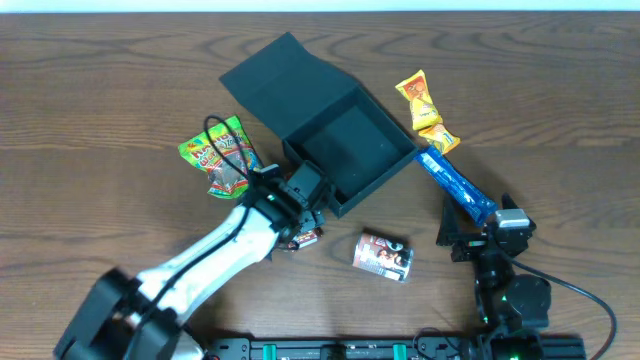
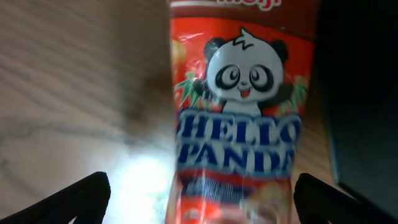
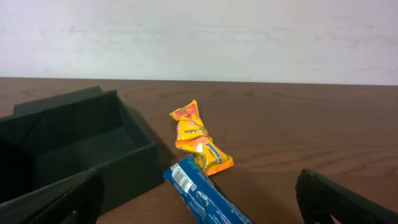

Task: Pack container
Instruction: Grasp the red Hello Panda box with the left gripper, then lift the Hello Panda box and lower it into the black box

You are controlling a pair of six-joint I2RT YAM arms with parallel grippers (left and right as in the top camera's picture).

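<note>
The container is a dark square box, lid flap open at the back left; its inside looks empty. My left gripper is open at the box's front-left corner, low over a red Hello Panda packet. In the left wrist view the packet lies between the spread fingers, nearer the right one, with the box wall at right. My right gripper is open at the lower end of a blue packet. The right wrist view shows that packet between the fingers.
A green packet lies left of the box. A yellow packet lies right of it, also in the right wrist view. A brown-red packet lies in front of the box. The table is dark wood.
</note>
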